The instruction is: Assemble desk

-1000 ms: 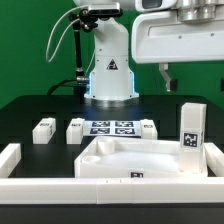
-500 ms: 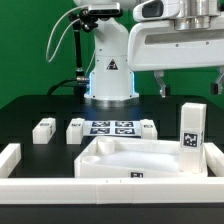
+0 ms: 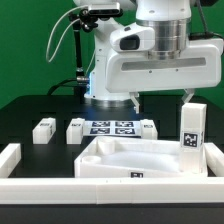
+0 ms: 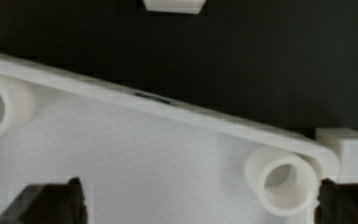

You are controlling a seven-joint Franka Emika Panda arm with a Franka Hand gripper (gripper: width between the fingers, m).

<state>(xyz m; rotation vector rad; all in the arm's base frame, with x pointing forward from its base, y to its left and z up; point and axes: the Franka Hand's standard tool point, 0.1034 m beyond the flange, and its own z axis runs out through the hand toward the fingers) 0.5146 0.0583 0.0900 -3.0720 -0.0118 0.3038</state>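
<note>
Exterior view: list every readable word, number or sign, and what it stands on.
No words, brands or numbers can be read.
Black-and-white square tags on the upright leg, the marker board and the tabletop rim: coded patterns only, no text.

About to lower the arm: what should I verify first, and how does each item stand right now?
1. Jaws of the gripper open: ok.
2. Nothing held in the gripper: ok.
3. The white plastic tabletop tray lies flat: ok.
4. The tray's round leg sockets in view are empty, except the one holding the upright leg: ok.
5. The white square tagged leg stands upright at the exterior view's right: ok.
6. Clearance between the gripper and that leg: cannot tell.
</note>
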